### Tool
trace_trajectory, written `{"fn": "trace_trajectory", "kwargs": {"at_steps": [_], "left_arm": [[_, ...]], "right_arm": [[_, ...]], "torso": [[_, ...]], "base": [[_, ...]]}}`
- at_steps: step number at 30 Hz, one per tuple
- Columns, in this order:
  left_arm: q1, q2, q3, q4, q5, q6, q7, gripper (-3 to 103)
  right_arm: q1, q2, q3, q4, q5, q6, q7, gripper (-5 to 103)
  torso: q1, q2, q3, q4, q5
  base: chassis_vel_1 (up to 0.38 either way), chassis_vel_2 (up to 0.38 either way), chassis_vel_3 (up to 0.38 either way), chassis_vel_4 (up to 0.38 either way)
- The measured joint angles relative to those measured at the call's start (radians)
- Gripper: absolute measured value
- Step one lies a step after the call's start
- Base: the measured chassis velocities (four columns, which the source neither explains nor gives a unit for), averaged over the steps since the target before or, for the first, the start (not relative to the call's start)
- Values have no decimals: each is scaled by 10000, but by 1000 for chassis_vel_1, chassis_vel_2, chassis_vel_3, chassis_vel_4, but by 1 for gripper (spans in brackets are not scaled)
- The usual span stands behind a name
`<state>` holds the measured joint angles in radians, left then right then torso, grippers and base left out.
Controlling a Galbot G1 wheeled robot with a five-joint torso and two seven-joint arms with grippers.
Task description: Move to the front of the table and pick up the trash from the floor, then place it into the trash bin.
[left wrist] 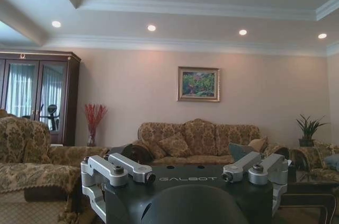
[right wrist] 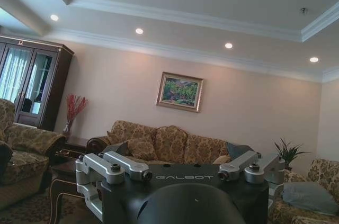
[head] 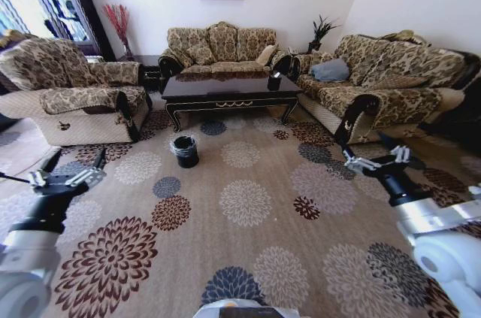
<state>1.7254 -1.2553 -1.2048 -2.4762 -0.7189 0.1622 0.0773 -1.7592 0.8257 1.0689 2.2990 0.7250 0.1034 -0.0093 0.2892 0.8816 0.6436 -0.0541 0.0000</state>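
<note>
The dark glossy table (head: 225,93) stands far ahead, in front of the back sofa. The small round black trash bin (head: 186,151), lined with clear plastic, sits on the flowered carpet floor (head: 248,205) just off the table's near left corner. The trash is out of view. My left gripper (head: 75,164) hovers open and empty above the carpet at the lower left, well short of the bin. My right gripper (head: 366,143) hangs open and empty at the right, near the right sofa's arm. Both wrist views look level across the room, past the left gripper (left wrist: 185,175) and the right gripper (right wrist: 183,173).
An armchair (head: 83,100) flanks the carpet on the left, a sofa (head: 222,47) stands behind the table, and another sofa (head: 387,85) lines the right. A black box (head: 274,81) rests on the table's right end. Wide open carpet lies between me and the table.
</note>
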Motion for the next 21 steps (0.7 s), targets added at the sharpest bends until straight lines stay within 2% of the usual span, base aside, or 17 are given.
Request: {"fn": "trace_trajectory", "kwargs": {"at_steps": [7,11,21], "left_arm": [[-18,-192,460,729,693,-138,77,100],[-17,-391,864,1545,1157,-338,141,100],[-156,-472,1281,2096,1031,-375,154,100]], "right_arm": [[-15,175,-881,-398,-482,59,-54,100],[10,396,-1669,-1015,-1108,229,-168,100],[-41,649,-2103,-1568,-1514,404,-336,100]], "torso": [[128,294,168,0,-1],[227,526,301,2,-1],[429,982,552,0,-1]], "base": [[0,0,0,0],[0,0,0,0],[0,0,0,0]]}}
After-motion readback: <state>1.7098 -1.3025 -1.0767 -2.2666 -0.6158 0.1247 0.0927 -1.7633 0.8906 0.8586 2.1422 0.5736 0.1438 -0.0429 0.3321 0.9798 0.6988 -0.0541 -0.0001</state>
